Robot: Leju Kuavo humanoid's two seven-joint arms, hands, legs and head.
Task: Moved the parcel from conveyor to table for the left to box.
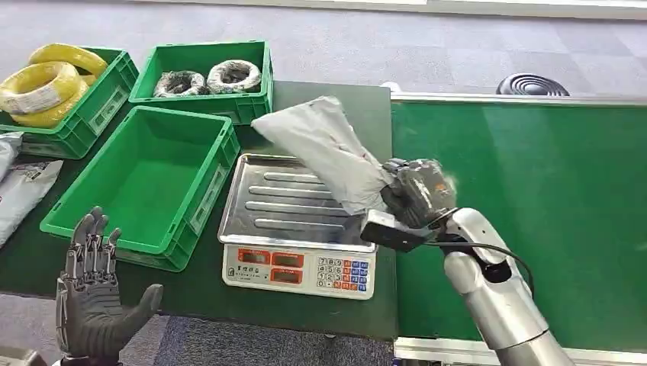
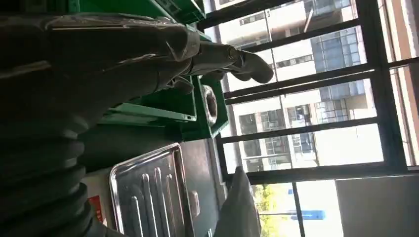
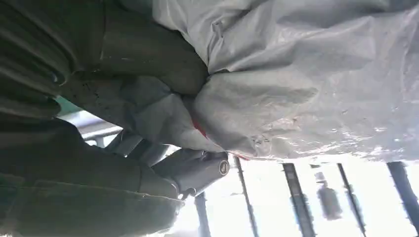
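A grey plastic parcel (image 1: pixel 324 149) hangs tilted in the air above the steel pan of a weighing scale (image 1: pixel 294 200). My right hand (image 1: pixel 412 192) grips its lower right end, at the seam between the table and the conveyor (image 1: pixel 534 198). In the right wrist view the thumb (image 3: pixel 148 59) presses into the crumpled parcel (image 3: pixel 306 84). My left hand (image 1: pixel 95 293) is held up open at the table's near left edge, palm showing, in front of the empty green box (image 1: pixel 145 179). The left wrist view shows my left hand's fingers (image 2: pixel 247 61), the scale pan (image 2: pixel 148 197) and an edge of the parcel (image 2: pixel 239 210).
Two green crates stand at the back: one holds yellow cable coils (image 1: pixel 49 84), the other dark and grey coils (image 1: pixel 206 76). Other grey parcels (image 1: pixel 19 187) lie at the left edge. The scale's keypad (image 1: pixel 343 272) faces me. A black ribbed object (image 1: pixel 532 85) sits beyond the belt.
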